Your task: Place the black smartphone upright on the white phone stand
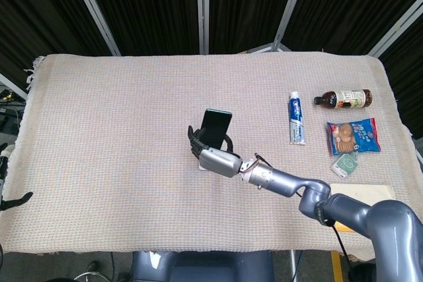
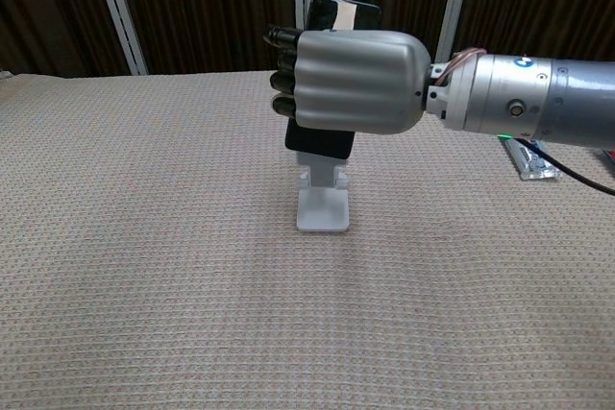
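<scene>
My right hand (image 1: 215, 158) (image 2: 351, 82) grips the black smartphone (image 1: 216, 126) (image 2: 338, 14), holding it upright directly over the white phone stand (image 2: 323, 208). In the chest view the phone's lower end (image 2: 320, 142) sits just above the stand's base and hides its back plate. In the head view the stand is almost fully covered by the hand and phone. Whether the phone touches the stand cannot be told. Only the tip of my left hand (image 1: 5, 183) shows at the far left edge, its thumb over the table.
A toothpaste tube (image 1: 297, 118) (image 2: 524, 156), a dark bottle (image 1: 344, 99), a blue snack packet (image 1: 353, 136), a small green packet (image 1: 345, 163) and a yellow-edged pad (image 1: 367, 197) lie at the right side of the woven cloth (image 1: 119, 117).
</scene>
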You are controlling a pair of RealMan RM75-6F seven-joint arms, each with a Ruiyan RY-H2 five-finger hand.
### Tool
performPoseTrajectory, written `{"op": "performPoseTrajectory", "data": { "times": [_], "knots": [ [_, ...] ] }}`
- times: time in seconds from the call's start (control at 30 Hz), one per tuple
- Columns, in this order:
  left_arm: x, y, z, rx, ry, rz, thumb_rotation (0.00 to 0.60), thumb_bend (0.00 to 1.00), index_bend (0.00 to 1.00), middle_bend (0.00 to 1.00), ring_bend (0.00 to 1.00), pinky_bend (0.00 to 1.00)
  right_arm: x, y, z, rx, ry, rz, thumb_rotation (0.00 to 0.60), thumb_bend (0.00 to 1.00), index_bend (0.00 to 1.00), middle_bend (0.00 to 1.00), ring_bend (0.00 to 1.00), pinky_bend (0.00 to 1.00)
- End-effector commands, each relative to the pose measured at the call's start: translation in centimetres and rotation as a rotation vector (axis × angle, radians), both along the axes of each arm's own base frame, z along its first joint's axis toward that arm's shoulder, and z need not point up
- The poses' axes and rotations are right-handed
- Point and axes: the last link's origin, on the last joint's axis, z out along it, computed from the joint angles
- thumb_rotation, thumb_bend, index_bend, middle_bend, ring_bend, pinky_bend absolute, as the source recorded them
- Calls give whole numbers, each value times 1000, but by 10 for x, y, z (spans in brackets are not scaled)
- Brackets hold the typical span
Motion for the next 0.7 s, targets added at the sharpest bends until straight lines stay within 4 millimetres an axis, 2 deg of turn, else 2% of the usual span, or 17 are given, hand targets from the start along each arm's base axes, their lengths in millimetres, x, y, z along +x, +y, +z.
{"op": "performPoseTrajectory", "data": {
  "times": [0.03,0.17,0.7],
  "knots": [
    [-1,1,0,-2,0,3,600,0,0,0,0,0,4,2,-12,-8,40,15,600,110,491,468,431,198],
    [-3,2,0,-5,-1,8,600,0,0,0,0,0,1,1,-25,-24,74,2,600,110,492,457,430,192],
    [-6,3,0,-15,-12,19,600,0,0,0,0,0,-8,-4,-38,-64,148,31,600,109,493,452,430,189]
  ]
}}
